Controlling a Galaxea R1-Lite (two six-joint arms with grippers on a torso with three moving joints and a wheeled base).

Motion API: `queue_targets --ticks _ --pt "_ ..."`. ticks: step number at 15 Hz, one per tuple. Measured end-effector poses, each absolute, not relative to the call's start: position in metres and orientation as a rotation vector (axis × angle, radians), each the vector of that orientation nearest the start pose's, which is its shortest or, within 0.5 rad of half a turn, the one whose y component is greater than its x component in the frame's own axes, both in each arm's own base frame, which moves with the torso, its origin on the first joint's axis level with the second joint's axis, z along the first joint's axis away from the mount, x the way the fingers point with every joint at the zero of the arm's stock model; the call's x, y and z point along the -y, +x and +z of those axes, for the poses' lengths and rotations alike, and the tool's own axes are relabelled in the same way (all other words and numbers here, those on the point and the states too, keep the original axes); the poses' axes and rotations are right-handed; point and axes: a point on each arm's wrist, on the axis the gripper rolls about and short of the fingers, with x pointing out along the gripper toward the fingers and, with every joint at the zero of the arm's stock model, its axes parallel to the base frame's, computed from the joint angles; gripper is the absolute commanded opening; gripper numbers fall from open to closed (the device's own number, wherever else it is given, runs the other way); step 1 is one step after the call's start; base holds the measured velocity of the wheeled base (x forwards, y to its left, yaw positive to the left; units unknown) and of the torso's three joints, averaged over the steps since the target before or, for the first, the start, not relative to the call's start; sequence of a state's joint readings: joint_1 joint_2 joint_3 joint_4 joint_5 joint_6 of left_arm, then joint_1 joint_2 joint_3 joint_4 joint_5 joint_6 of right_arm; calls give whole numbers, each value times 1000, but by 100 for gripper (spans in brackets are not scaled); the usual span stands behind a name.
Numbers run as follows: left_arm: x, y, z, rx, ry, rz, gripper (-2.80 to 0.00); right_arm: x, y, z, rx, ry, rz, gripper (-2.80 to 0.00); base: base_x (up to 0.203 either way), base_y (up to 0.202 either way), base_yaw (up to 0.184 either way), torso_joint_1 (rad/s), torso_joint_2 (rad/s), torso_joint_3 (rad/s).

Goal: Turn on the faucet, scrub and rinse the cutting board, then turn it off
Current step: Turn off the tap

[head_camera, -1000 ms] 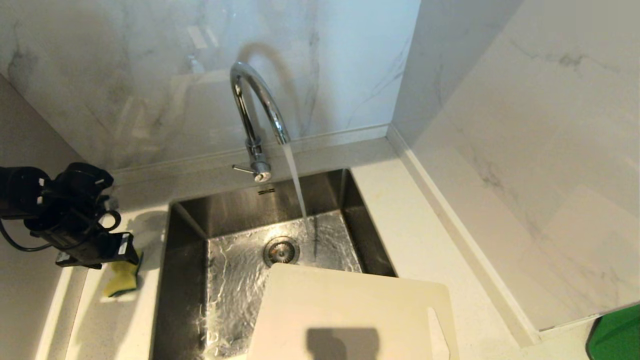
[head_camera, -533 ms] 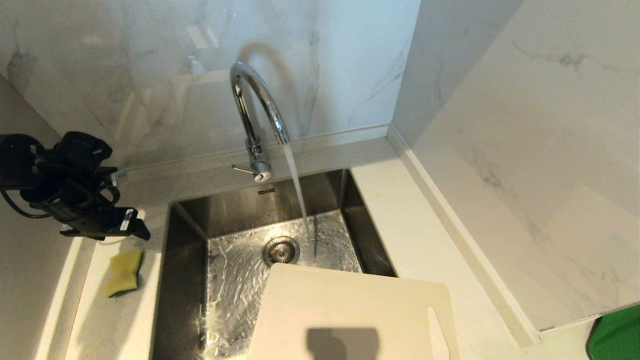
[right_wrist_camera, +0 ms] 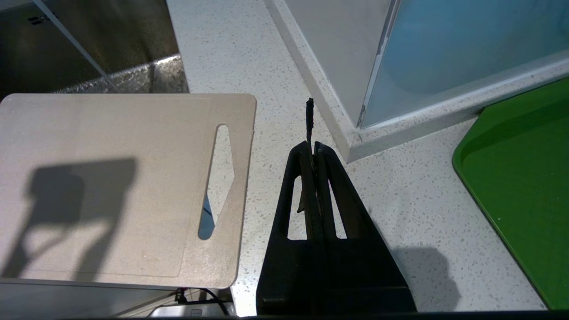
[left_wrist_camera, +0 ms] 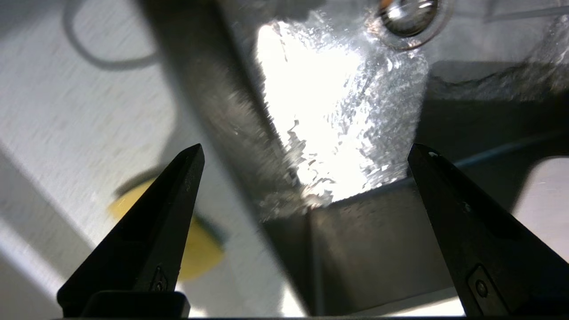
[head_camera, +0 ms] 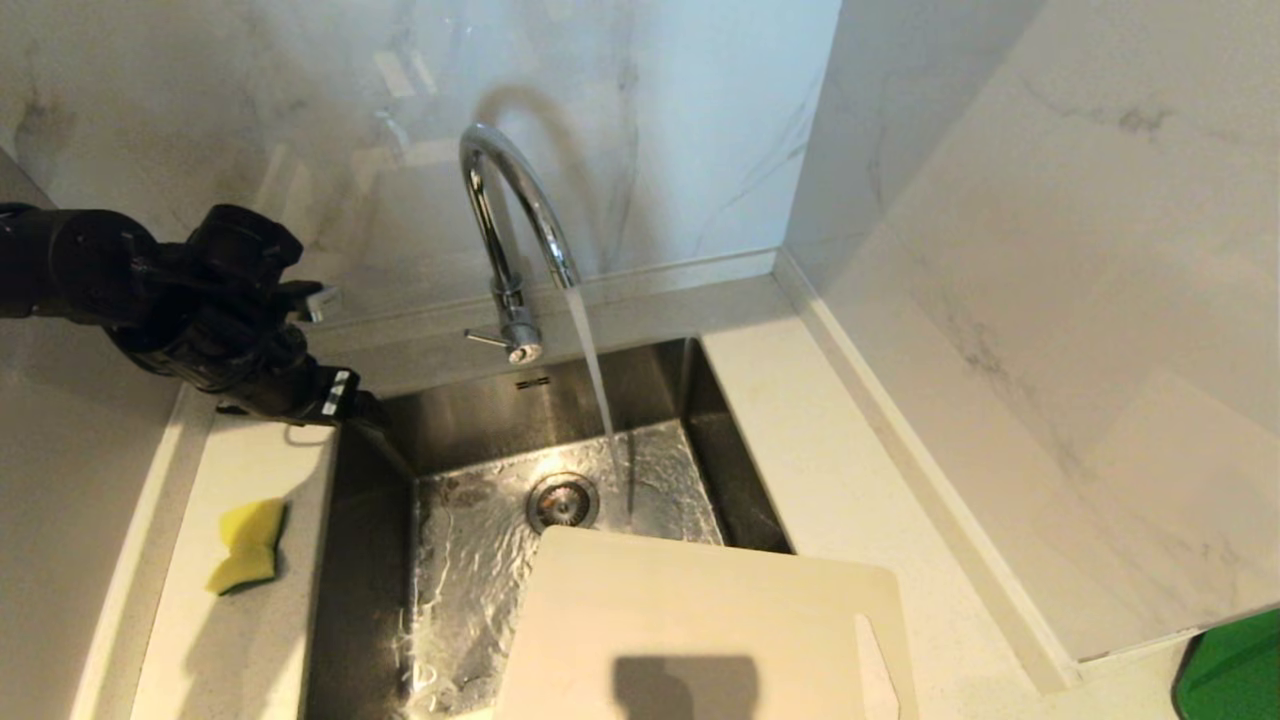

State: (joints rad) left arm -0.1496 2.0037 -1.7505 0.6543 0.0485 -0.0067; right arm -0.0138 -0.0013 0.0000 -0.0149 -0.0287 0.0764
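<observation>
Water is pouring from the tall chrome faucet (head_camera: 515, 235) in a steady stream, splashing down beside the drain (head_camera: 562, 500) and rippling across the floor of the steel sink (head_camera: 470, 560). The small lever (head_camera: 492, 341) at the faucet's base is sticking out to the left.

The left gripper (head_camera: 345, 400) is hanging over the back left corner of the sink, its black arm reaching in from the left edge of the head view. Its fingers (left_wrist_camera: 155, 231) are spread wide with nothing between them; through the gap the left wrist view is showing the sink's wet floor and corner. It is sitting left of the faucet lever and apart from it.

The yellow-and-green sponge (head_camera: 248, 545) is lying alone on the counter (head_camera: 240, 640) to the left of the sink, nearer the front than the gripper.

The cutting board (head_camera: 700, 630) is resting flat across the front right part of the sink, its far edge just short of the drain and its slot handle (right_wrist_camera: 218, 178) out over the counter on the right. The stream is landing beyond the board, not on it.

The right gripper (right_wrist_camera: 310, 120) is hovering low over the counter just to the right of the board's handle end, its fingers pressed together and gripping nothing. A green tray (right_wrist_camera: 520, 178) is sitting further right.
</observation>
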Motion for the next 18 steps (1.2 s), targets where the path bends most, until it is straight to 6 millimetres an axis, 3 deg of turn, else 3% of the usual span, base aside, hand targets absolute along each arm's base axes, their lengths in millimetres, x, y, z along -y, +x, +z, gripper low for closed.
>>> queue_targets --ticks 4,5,10,18 --pt "87 383 231 -841 111 -160 0 0 -23 77 18 76 -42 -280 0 0 0 0 0 0" --pt "94 385 231 -834 116 -175 -280 0 -23 77 18 76 -42 -280 0 0 0 0 0 0" --pt "124 398 222 -818 117 -216 -280 0 -23 77 18 76 -42 -280 0 0 0 0 0 0" --pt "134 418 217 -690 93 -233 -280 0 -23 77 18 76 -42 -280 0 0 0 0 0 0"
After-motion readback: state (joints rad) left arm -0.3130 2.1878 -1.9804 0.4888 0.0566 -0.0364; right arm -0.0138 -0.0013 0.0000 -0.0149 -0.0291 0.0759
